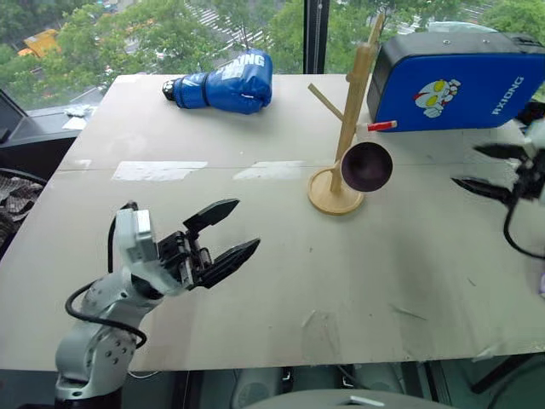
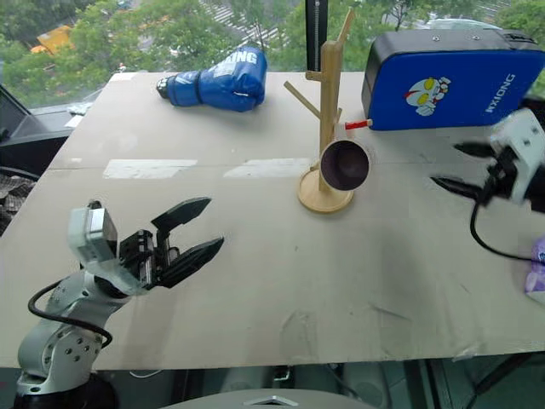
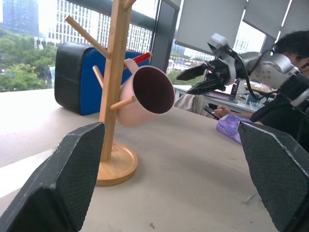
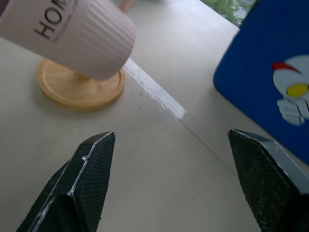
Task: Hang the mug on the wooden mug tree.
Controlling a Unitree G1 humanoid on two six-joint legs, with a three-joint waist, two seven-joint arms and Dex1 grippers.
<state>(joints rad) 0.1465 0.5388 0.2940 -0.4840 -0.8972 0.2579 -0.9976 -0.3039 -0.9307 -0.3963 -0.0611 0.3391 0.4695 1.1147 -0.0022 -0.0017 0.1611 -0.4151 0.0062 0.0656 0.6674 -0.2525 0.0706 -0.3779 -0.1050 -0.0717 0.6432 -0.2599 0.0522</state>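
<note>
right claw (image 1: 485,168) partly open, empty; left claw (image 1: 226,233) open, empty

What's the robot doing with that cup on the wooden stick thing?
The pale pink ribbed mug with the dark purple inside is hanging on a peg of the light-wood mug tree with the round base. Nothing is holding it. The robot's right gripper is open and empty, off to the right of the tree. Its left gripper is open too, hovering above the pale tabletop. A blue boxing glove and a blue case lie at the table's far side.
</note>
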